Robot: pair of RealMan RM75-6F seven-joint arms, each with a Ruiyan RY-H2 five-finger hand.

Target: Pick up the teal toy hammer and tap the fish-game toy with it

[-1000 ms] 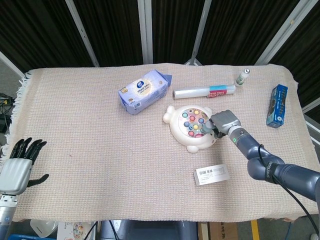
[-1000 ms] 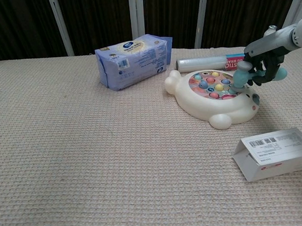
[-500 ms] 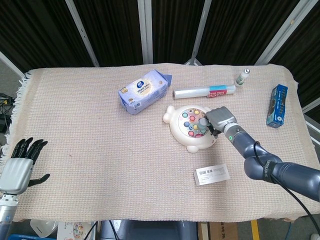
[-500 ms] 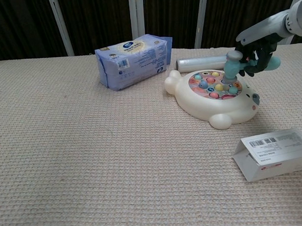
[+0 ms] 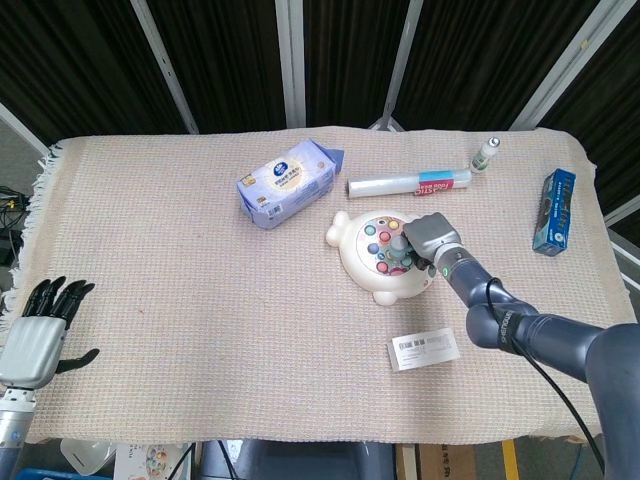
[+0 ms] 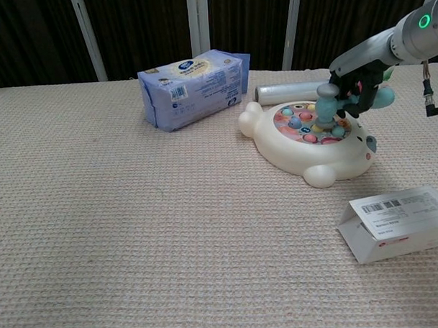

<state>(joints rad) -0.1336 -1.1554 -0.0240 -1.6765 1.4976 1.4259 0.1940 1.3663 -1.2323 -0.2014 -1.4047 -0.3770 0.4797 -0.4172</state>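
The cream fish-game toy with its coloured fish buttons lies right of the table's middle. My right hand grips the teal toy hammer by the handle. The hammer's head stands down on the toy's coloured buttons, touching them in the chest view. My left hand hangs at the table's left front edge with its fingers apart and nothing in it; it does not show in the chest view.
A blue tissue pack lies behind and left of the toy. A cling-film roll, a small bottle and a blue box are at the back right. A white labelled box lies in front of the toy.
My right hand has moved left over the toy with the hammer. The hammer head went from the toy's right edge, lifted, then came down on the middle buttons. The left hand is still.
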